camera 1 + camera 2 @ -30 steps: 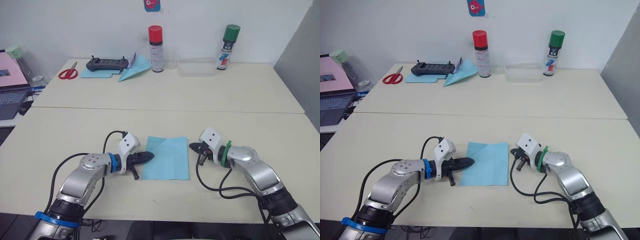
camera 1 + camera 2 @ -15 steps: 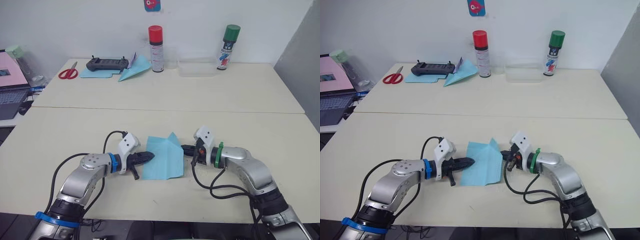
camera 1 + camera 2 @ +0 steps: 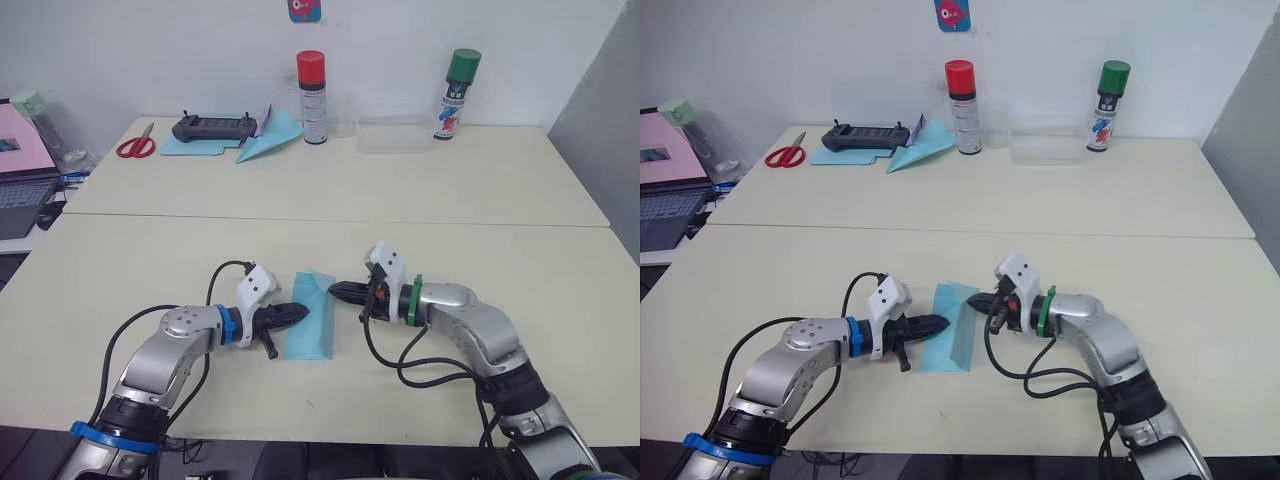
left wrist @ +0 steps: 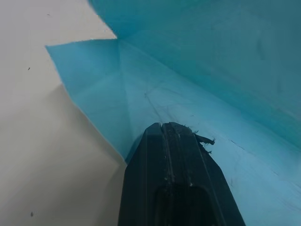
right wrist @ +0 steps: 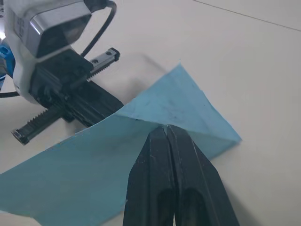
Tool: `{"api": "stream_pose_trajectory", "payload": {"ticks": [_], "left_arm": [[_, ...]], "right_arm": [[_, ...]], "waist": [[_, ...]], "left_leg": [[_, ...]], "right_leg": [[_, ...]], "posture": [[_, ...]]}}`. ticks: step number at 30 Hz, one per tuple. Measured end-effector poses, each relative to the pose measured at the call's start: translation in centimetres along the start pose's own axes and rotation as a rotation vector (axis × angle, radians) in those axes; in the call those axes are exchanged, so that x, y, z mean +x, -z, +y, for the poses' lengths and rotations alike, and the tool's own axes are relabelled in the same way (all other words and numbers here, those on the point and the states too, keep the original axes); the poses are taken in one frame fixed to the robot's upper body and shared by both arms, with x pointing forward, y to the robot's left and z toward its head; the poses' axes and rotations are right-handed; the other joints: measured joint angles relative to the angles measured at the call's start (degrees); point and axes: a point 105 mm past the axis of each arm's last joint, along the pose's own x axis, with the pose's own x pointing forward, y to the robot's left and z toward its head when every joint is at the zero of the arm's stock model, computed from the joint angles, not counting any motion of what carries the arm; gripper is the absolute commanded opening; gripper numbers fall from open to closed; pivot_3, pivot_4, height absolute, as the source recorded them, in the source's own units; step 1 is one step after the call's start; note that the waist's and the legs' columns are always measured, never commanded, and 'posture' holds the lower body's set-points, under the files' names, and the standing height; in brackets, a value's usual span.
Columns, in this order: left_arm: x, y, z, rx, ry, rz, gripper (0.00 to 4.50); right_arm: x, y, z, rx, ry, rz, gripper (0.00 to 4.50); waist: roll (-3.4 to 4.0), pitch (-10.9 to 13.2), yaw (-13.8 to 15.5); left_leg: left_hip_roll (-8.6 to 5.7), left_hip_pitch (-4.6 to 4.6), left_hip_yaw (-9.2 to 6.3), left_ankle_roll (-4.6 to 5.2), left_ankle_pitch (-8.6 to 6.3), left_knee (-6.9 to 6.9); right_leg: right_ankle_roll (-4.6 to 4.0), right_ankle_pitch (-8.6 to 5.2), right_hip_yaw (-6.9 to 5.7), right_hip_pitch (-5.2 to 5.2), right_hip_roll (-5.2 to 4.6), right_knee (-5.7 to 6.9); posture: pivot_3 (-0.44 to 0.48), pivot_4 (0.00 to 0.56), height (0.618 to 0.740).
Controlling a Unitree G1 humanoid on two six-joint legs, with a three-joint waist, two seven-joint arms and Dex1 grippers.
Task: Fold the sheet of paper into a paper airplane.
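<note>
Right gripper [image 5: 168,128] had its fingers pressed together on the raised edge of the sheet of paper [image 3: 312,318], holding that half lifted over toward the left side. Left gripper [image 3: 297,312] was closed too, tips pressed flat on the paper's left part, pinning it to the table [image 3: 500,240]. Paper sat near the front edge of the table, between the two grippers, partly folded along a lengthwise crease. At the far side stood a red-capped spray can [image 3: 312,97], a green-capped spray can [image 3: 458,94], scissors [image 3: 135,146], a black controller [image 3: 213,127] and another blue paper dart [image 3: 268,140].
</note>
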Motion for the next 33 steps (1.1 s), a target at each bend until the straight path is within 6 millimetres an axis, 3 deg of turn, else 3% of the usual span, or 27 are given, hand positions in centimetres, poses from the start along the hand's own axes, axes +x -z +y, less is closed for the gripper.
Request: {"api": "stream_pose_trajectory", "payload": {"ticks": [14, 21, 29, 33], "left_arm": [[-0.3, 0.0, 0.0, -0.004, -0.006, 0.008, 0.0], [-0.9, 0.1, 0.1, 0.003, -0.017, 0.036, 0.0], [-4.3, -0.1, 2.1, -0.078, -0.084, 0.088, 0.0], [-5.0, -2.1, 2.9, -0.101, -0.09, 0.03, 0.0]], "right_arm": [[2.6, 2.8, -0.4, -0.078, -0.022, 0.113, 0.04], [3.2, 2.8, -0.2, -0.176, -0.059, 0.145, 0.04], [3.3, 2.7, 0.1, -0.205, -0.08, 0.149, 0.04], [3.2, 2.7, -0.1, -0.21, -0.08, 0.148, 0.04]], "waist": [[0.0, 0.0, -0.17], [0.0, 0.0, -0.93], [-0.02, 0.01, -1.61], [-0.12, 0.07, -1.52]], "left_leg": [[0.01, 0.01, 0.01, 0.0, 0.0, -0.1], [0.07, 0.04, 0.01, 0.0, 0.0, -0.19], [0.1, 0.02, 0.01, 0.0, 0.0, -0.4], [0.1, 0.01, -0.02, -0.01, 0.0, -0.43]], "right_leg": [[0.0, 0.0, 0.0, -0.07, 0.01, 0.0], [0.2, 0.11, -0.02, -0.09, 0.04, 0.0], [0.15, 0.08, -0.04, -0.23, 0.06, 0.0], [0.15, 0.08, -0.07, -0.23, 0.06, -0.01]], "posture": [[0.0, 0.15, 0.74], [0.0, 0.15, 0.74], [0.0, 0.15, 0.74], [0.0, 0.15, 0.74]]}}
